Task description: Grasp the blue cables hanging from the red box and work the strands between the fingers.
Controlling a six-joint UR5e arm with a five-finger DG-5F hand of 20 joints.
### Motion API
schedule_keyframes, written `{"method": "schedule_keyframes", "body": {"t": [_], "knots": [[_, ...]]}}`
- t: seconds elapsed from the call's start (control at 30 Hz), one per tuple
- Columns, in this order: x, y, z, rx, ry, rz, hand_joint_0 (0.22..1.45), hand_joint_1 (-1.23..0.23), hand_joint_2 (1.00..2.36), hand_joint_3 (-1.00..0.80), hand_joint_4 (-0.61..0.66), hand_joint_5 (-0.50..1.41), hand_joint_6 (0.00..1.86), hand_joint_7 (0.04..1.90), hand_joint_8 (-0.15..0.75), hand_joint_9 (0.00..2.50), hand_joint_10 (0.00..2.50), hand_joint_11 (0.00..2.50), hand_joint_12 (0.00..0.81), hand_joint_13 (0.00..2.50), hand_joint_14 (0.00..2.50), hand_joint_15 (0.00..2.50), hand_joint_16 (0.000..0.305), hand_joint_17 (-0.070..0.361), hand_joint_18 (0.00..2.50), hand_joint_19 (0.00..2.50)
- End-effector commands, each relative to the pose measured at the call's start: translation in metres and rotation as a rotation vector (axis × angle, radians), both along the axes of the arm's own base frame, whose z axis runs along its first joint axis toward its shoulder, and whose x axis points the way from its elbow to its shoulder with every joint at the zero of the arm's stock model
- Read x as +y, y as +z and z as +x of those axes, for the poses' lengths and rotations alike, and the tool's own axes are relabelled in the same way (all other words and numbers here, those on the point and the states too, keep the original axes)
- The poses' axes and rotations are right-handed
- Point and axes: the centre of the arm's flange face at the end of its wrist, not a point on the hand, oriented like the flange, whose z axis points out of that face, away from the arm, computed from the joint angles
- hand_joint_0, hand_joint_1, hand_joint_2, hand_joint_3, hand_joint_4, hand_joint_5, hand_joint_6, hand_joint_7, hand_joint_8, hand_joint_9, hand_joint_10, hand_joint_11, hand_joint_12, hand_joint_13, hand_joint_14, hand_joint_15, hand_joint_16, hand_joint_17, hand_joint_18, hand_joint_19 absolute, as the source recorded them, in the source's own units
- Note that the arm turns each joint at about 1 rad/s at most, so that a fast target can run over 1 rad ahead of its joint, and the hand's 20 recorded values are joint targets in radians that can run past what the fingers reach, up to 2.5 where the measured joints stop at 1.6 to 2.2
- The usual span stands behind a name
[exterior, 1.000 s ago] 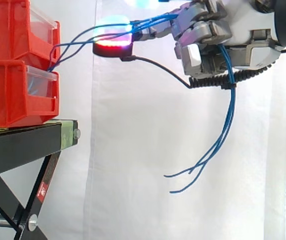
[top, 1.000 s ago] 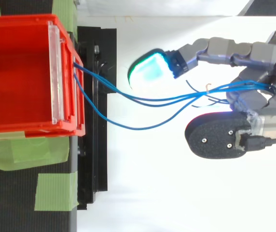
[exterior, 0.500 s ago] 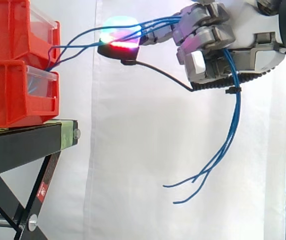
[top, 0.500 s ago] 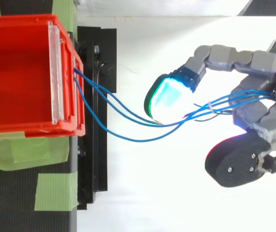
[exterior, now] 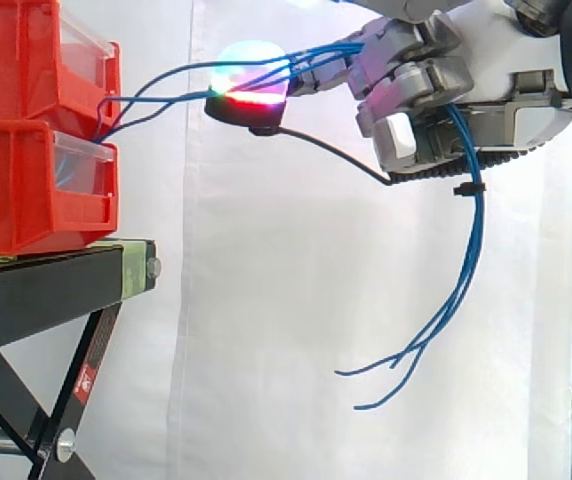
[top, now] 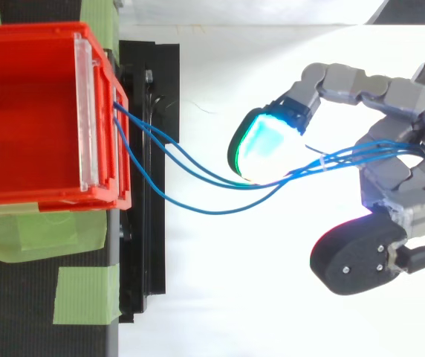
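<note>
Grey-linked and pad-tipped, the robot hand [exterior: 416,85] is seen curled round the thin blue cable strands [top: 339,156], with 1 cyan-glowing fingertip [top: 261,145] stretched toward the red plastic box [top: 101,197]. The strands are led from the box's front edge in slack curves to the hand, and their free ends are left dangling beneath it. The grasp is judged done; the working of strands between the fingers is judged unfinished. Open room is offered between the black metal stand [exterior: 46,290] and the hand, before the white curtain [exterior: 266,300]. The box lip and stand edge are best avoided.
</note>
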Motion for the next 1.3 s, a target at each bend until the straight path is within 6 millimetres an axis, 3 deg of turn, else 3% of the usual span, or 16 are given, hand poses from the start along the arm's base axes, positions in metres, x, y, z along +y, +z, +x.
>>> {"method": "schedule_keyframes", "body": {"t": [0.0,0.23,0.27,0.33,0.5,0.7,0.73,0.83,0.87,1.27], "knots": [[-0.001,-0.001,0.000,0.003,-0.002,-0.001,0.91,-0.77,1.00,-0.92,0.25,0.14,0.13,1.34,0.478,1.74,2.50,2.50,0.586,1.94,2.50,1.60,0.255,0.191,2.50,0.58],[-0.002,-0.001,0.000,0.003,-0.003,-0.001,0.93,-0.76,1.00,-0.96,0.27,0.18,0.17,1.33,0.478,1.74,2.50,2.50,0.586,1.94,2.50,1.60,0.255,0.191,2.50,0.58],[-0.001,-0.001,0.000,0.003,-0.002,-0.001,0.94,-0.79,1.00,-0.96,0.27,0.25,0.00,1.43,0.478,1.74,2.50,2.50,0.586,1.94,2.50,1.60,0.255,0.191,2.50,0.58],[0.000,-0.006,0.001,0.009,-0.003,-0.001,0.96,-0.80,1.00,-0.94,0.26,0.25,0.00,1.45,0.478,1.74,2.50,2.50,0.586,1.94,2.50,1.60,0.255,0.191,2.50,0.58],[0.000,-0.012,0.003,0.017,-0.004,-0.001,0.96,-0.80,1.00,-0.91,0.26,0.18,0.10,1.40,0.478,1.74,2.50,2.50,0.586,1.94,2.50,1.60,0.255,0.191,2.50,0.58],[0.000,-0.012,0.003,0.020,-0.006,-0.004,0.91,-0.81,1.00,-1.00,0.27,0.15,0.11,1.40,0.478,1.74,2.50,2.50,0.586,1.94,2.50,1.60,0.255,0.191,2.50,0.58],[0.000,-0.013,0.002,0.023,-0.011,-0.011,0.91,-0.78,1.00,-1.00,0.26,0.07,0.31,1.28,0.478,1.74,2.50,2.50,0.586,1.94,2.50,1.60,0.255,0.191,2.50,0.58],[-0.001,-0.013,0.002,0.041,-0.023,-0.037,0.92,-0.79,1.00,-0.97,0.27,0.06,0.33,1.28,0.478,1.74,2.50,2.50,0.586,1.94,2.50,1.60,0.255,0.191,2.50,0.58],[-0.001,-0.013,0.001,0.048,-0.027,-0.048,0.94,-0.81,1.00,-0.95,0.27,0.13,0.15,1.38,0.478,1.74,2.50,2.50,0.586,1.94,2.50,1.60,0.255,0.191,2.50,0.58],[-0.003,-0.013,0.001,0.065,-0.049,-0.076,0.91,-0.79,1.00,-1.00,0.29,0.14,0.17,1.37,0.478,1.74,2.50,2.50,0.586,1.94,2.50,1.60,0.255,0.191,2.50,0.58]]}}
